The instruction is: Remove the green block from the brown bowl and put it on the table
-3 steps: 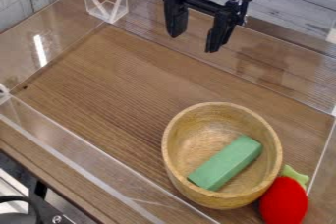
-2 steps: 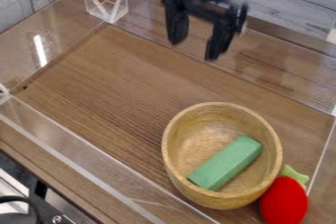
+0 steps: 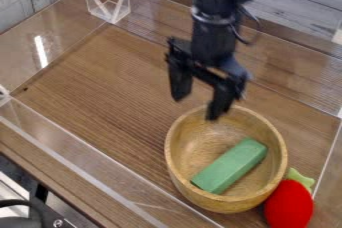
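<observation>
With our gripper (image 3: 202,97) hanging jaws spread and empty, we judge the green block (image 3: 230,165), lying aslant in the brown bowl (image 3: 182,132) near the surface's front right corner, light, stiff, best pinched across its narrow width.

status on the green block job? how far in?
Done: nothing moved; the green block lies inside the brown bowl. In hand: the gripper hangs over the bowl's far rim, jaws open and empty. Left: grasp, lift out, place on the table.
</observation>
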`<state>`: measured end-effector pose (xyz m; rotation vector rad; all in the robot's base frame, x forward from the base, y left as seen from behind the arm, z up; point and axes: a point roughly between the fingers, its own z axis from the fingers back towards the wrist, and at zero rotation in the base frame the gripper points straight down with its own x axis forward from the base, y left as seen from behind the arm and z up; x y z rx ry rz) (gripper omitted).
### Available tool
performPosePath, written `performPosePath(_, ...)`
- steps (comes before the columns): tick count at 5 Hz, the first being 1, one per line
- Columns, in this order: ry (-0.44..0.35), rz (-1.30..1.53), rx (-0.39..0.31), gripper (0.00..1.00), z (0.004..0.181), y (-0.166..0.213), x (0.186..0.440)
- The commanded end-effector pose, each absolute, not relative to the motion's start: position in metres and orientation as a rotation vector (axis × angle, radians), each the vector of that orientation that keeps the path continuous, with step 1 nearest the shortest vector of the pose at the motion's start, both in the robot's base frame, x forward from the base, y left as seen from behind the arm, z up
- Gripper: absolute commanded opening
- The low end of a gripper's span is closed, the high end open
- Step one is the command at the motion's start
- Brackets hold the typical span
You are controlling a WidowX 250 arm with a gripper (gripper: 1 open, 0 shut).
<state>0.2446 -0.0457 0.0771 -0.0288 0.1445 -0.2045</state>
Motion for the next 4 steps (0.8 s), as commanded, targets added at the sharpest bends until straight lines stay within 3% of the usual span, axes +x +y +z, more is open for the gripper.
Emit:
performPosePath(1, 0.072, -0.238, -0.035, 1.0, 0.085, -0.073, 0.232)
performPosePath(2, 0.042, -0.252, -0.033, 1.0, 0.087, -0.094, 0.228)
performPosePath(4, 0.019, -0.262, -0.029, 1.0, 0.087, -0.099, 0.229)
